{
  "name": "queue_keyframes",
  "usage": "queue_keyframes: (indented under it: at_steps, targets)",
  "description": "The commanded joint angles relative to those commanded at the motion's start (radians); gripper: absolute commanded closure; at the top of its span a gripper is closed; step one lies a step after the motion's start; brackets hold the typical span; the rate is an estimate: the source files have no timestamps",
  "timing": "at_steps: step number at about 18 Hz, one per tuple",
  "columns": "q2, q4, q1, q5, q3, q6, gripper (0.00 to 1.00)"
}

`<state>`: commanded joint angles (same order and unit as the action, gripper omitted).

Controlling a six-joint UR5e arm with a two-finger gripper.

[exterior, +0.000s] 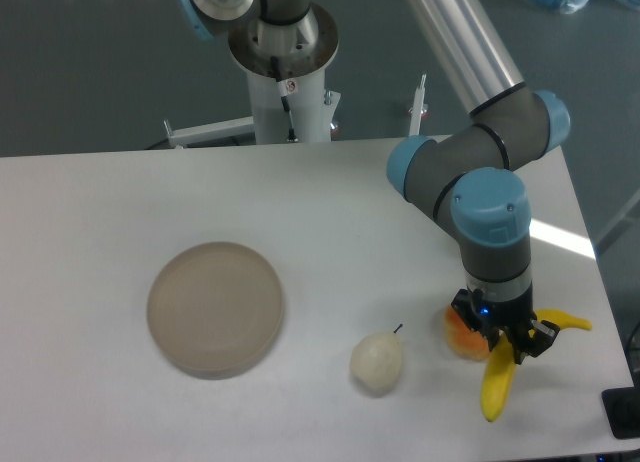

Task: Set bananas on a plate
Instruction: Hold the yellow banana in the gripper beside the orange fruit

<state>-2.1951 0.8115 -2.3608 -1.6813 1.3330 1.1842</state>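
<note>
- The counter (330, 202) is white and carries everything but the bananas.
- The plate (215, 308) lies at its left, well apart from the fruit.
- The tool (503, 344) is down at the right, its fingers clamped on the bananas (497, 387).
- The pale pear (377, 362) sits between plate and tool.
- The orange fruit (460, 332) lies below the tool.

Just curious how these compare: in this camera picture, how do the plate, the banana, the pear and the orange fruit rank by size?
1. Plate, clearly the largest.
2. Banana, though the gripper hides its middle.
3. Pear.
4. Orange fruit, which looks smallest, but the gripper covers part of it, so its place against the pear is unsure.
</note>
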Motion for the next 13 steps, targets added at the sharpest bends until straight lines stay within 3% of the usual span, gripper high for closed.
queue_keyframes:
  at_steps: [13]
  targets:
    - [0.017,0.006,0.023,0.0,0.003,-0.009,0.73]
